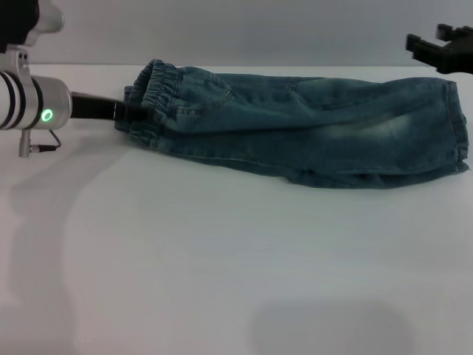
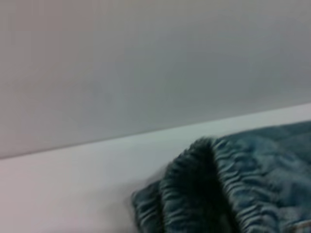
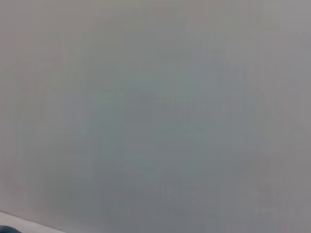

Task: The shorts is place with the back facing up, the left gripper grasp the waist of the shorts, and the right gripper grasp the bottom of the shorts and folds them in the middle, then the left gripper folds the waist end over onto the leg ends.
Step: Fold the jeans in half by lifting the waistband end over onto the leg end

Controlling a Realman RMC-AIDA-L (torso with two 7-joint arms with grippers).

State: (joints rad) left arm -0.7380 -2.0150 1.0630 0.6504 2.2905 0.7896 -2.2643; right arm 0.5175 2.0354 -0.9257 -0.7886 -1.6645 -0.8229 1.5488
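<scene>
One pair of shorts (image 1: 310,126) lies on the white worktop (image 1: 222,266), folded lengthwise into a long band running from 9 o'clock to 3 o'clock across the far half of the head view. Its one gathered waist (image 1: 151,100) sits at the 9 o'clock end, the hemmed leg ends (image 1: 457,137) at 3 o'clock. The left end effector (image 1: 122,112) reaches in low from 9 o'clock and is closed on the waistband edge. The right end effector (image 1: 436,46) hangs raised at 2 o'clock, apart from the denim, fingers spread.
</scene>
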